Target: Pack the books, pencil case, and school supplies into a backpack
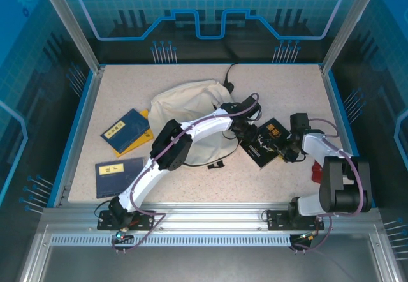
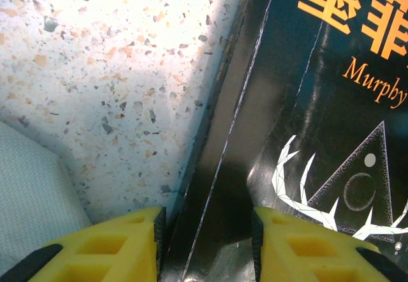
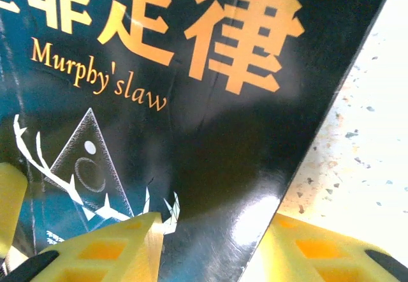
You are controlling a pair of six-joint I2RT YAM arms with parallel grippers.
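Right of centre on table [image 1: 255,189]: black book [image 1: 271,138]; orange characters, "Murphy's law" and a white triangle figure on cover; flanked by both grippers; just right of backpack [image 1: 188,100].

Left gripper [image 1: 247,132]: at book's left side; arm stretched across backpack; seen from left wrist [image 2: 207,247], yellow fingers [image 2: 121,250] narrow, astride book's edge, one over speckled table [image 2: 95,71], other over black book [image 2: 331,135]; clamped or merely close, cannot tell; backpack fabric [image 2: 32,192] at lower left, strip of table between it and book.

Right gripper [image 1: 280,149]: at book's right side; seen from right wrist [image 3: 213,250], yellow fingers [image 3: 102,250] narrow, astride opposite edge, one over black book [image 3: 191,135], other over table [image 3: 370,135]; grip likewise cannot tell.

Backpack: cream, slumped, centre rear of table; dark strap at its upper right.

Left part of table: blue book [image 1: 124,129] lying over yellow book [image 1: 135,147], just left of backpack; grey-blue book [image 1: 118,169] nearer front edge, beside left arm.

Right edge of table: red item [image 1: 317,170], partly hidden by right arm.
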